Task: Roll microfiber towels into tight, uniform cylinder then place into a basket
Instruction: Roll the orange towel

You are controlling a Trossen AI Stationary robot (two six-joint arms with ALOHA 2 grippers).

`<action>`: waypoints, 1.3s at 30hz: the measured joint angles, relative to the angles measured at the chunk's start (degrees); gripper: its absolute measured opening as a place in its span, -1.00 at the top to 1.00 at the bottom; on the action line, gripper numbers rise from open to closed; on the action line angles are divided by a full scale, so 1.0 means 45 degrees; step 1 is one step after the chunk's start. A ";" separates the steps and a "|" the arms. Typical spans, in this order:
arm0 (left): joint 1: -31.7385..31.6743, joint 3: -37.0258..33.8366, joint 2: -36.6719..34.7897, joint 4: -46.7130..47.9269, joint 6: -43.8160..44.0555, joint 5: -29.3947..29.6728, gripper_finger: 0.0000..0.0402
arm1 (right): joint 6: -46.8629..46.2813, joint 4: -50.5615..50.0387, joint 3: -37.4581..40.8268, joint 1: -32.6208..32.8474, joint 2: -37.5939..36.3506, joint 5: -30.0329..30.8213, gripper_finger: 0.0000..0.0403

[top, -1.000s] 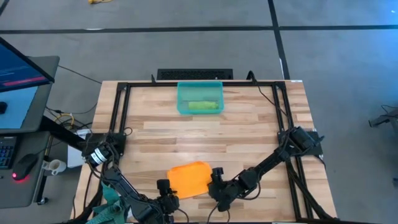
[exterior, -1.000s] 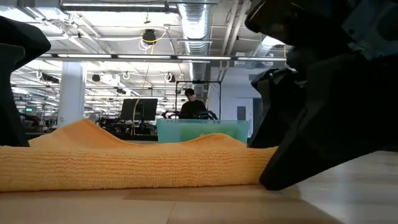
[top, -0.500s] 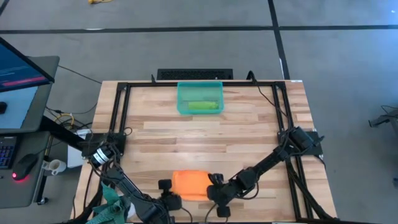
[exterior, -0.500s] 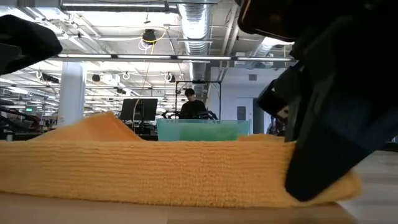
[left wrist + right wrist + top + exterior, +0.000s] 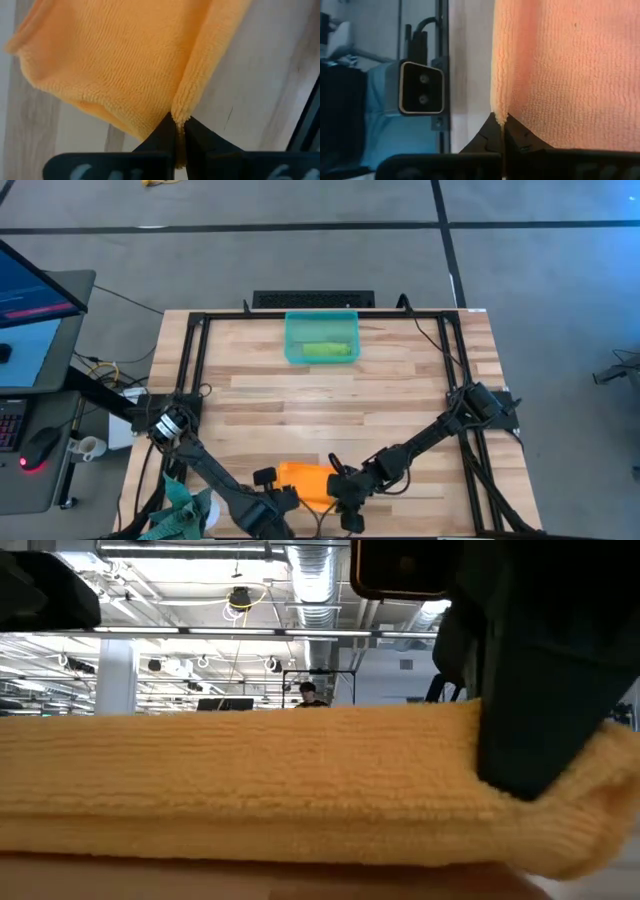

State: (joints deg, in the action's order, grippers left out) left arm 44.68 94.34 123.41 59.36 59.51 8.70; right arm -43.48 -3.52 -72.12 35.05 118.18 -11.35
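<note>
Left gripper (image 5: 177, 131) at the near table edge, fingers pinched together on a fold of the soft bright orange microfiber towel (image 5: 308, 481); clamp on the towel's corner edge plain in the left wrist view. Right gripper (image 5: 502, 131) just beside it on the towel's other near corner, likewise closed tight on a pinch of orange pile. Both arms reaching in low from their bases at the table's sides, meeting at the near edge centre.

Orange towel folded into a broad, rough rectangle between the two grippers, lying on the pale wooden plank tabletop (image 5: 330, 395). Seen from table height, towel (image 5: 250, 780) folded over on itself in thick layers, spanning almost the full width, one dark gripper pressed against its end.

Well apart, at the far side of the table: small rectangular translucent teal-green plastic basket (image 5: 292, 342), upright, with the rolled lime green microfiber towel (image 5: 325, 351) lying inside.

Black metal frame rails (image 5: 195, 350) around the table's sides and far edge.
</note>
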 joint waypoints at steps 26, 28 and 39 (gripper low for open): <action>-0.2010 0.0083 -0.0023 -0.1043 -0.0529 -0.4425 0.97 | -0.1790 0.0171 0.1555 -0.2385 -0.0052 -0.5385 0.96; -0.2010 0.0061 -0.0016 -0.1270 -0.0604 -0.4488 0.97 | -0.2018 0.0134 0.1560 -0.2614 -0.0052 -0.5585 0.95; -0.2001 0.0059 -0.0014 -0.1220 -0.0672 -0.4442 0.96 | -0.4131 -0.0100 0.1579 -0.3488 -0.0052 -0.5892 0.96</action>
State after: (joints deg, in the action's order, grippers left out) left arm 35.68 94.61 123.35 53.87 56.49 -11.29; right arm -62.07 -3.97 -65.01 19.35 117.95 -37.87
